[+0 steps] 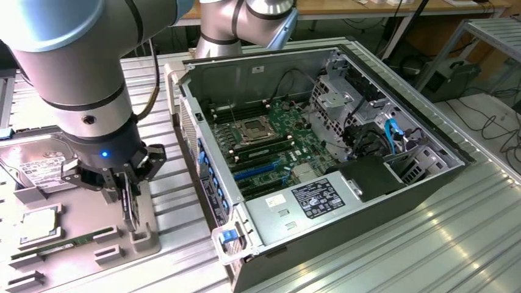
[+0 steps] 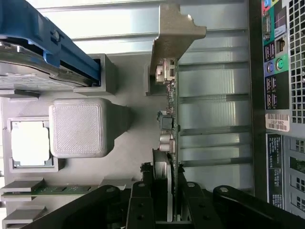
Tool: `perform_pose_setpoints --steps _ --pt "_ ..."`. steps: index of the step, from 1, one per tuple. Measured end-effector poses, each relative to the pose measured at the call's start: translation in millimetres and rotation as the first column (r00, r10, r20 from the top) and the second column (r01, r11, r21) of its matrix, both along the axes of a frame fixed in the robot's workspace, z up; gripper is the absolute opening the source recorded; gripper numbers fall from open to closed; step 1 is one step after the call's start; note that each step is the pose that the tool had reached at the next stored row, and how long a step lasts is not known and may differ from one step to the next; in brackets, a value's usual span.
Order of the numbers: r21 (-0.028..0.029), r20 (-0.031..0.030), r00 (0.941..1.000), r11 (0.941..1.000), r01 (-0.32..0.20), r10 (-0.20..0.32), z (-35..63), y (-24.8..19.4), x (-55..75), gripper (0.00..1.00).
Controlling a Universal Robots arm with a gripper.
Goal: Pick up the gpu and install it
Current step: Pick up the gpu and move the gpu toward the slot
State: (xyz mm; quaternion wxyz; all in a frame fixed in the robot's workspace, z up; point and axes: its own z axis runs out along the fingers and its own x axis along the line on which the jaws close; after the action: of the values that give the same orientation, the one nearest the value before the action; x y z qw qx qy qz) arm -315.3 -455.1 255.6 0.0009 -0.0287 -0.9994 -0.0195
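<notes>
The gpu (image 1: 130, 213) hangs on edge in my gripper just above the grey holder tray (image 1: 89, 256) at the exterior view's left. In the wrist view the gpu (image 2: 172, 100) is edge-on: a thin green board with a silver end bracket (image 2: 174, 33) at its far end. My gripper (image 1: 128, 198) has come straight down over it. In the wrist view the gripper (image 2: 164, 202) straddles the card, one black finger (image 2: 143, 195) against the fan side and the other against the board's back. The card has been lifted out of its slot.
The open computer case (image 1: 456, 159) lies at the exterior view's right, its motherboard with blue card slots (image 1: 260, 168) exposed. The tray also holds a silver hard drive (image 1: 36, 165), a square processor (image 1: 36, 223) and a memory stick (image 1: 57, 249). The case's rear ports (image 2: 276, 62) are close to the card.
</notes>
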Motion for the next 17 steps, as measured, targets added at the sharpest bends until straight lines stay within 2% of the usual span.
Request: perform_pose_setpoints --steps 2,4,10,17 --pt "-0.0048 -0.0001 1.0 1.0 0.0 0.0 6.9 0.0 0.1 0.28" --pt "-0.0139 -0.0001 1.0 0.9999 0.0 0.0 13.9 0.0 0.1 0.28" --pt "-0.0235 -0.0003 1.0 0.9997 0.0 0.0 22.9 0.0 0.2 0.28" --pt "-0.026 -0.0003 1.0 0.9997 0.0 0.0 27.6 0.0 0.2 0.28"
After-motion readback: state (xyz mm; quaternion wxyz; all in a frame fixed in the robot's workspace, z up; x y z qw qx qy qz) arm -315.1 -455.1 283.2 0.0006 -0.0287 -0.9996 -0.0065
